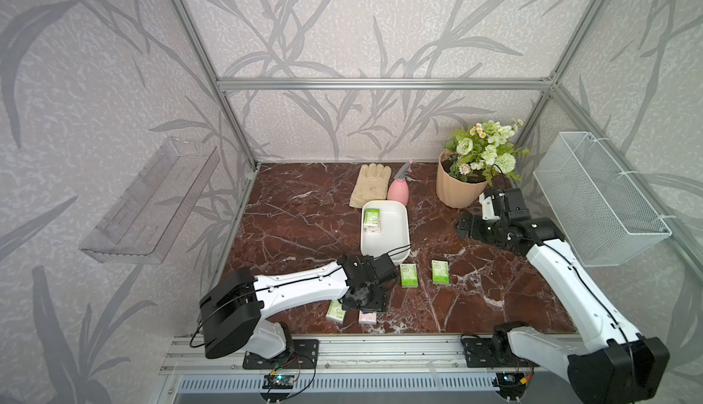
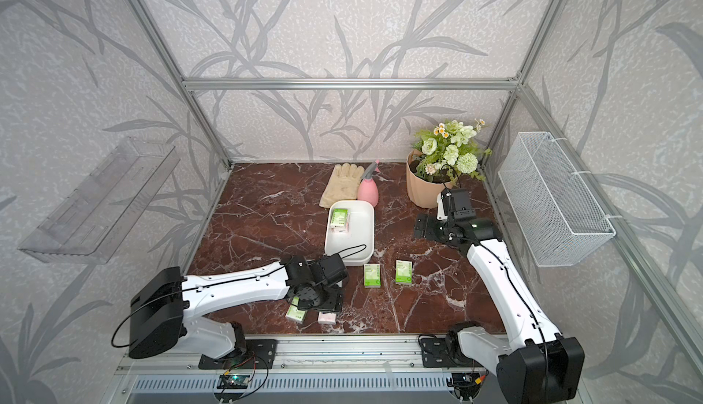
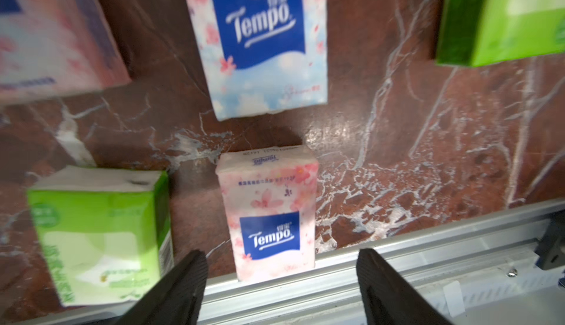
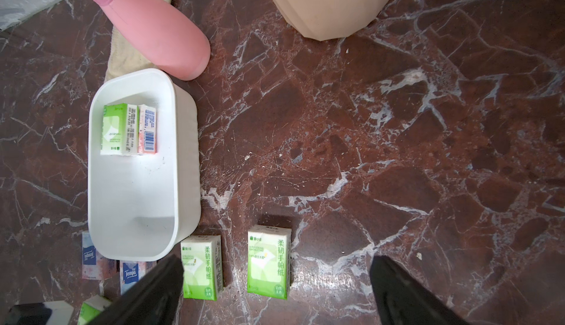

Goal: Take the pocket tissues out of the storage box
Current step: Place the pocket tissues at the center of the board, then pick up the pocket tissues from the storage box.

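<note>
The white storage box point(image 1: 399, 236) point(image 2: 363, 238) point(image 4: 134, 192) sits mid-table. Two pocket tissues lie at its far end: a green packet point(image 1: 371, 217) point(image 4: 117, 129) and a pink one point(image 4: 147, 129). Two green packets point(image 1: 408, 275) point(image 1: 440, 271) rest in front of the box. My left gripper point(image 1: 361, 301) point(image 3: 281, 262) hangs open near the table's front edge. Beyond its tips a pink packet point(image 3: 269, 213) point(image 1: 367, 317) lies untouched, beside a green one point(image 3: 97, 234) point(image 1: 336, 312). Two more pink packets point(image 3: 260, 42) point(image 3: 52, 33) lie further on. My right gripper point(image 1: 469, 227) point(image 4: 276, 260) is open and empty, right of the box.
Behind the box are a cream glove point(image 1: 369, 183), a pink spray bottle point(image 1: 398, 189) and a flower pot point(image 1: 458, 185). A white wire basket point(image 1: 597, 196) hangs on the right wall, a clear tray point(image 1: 148, 200) on the left. An aluminium rail point(image 3: 397, 265) borders the table's front.
</note>
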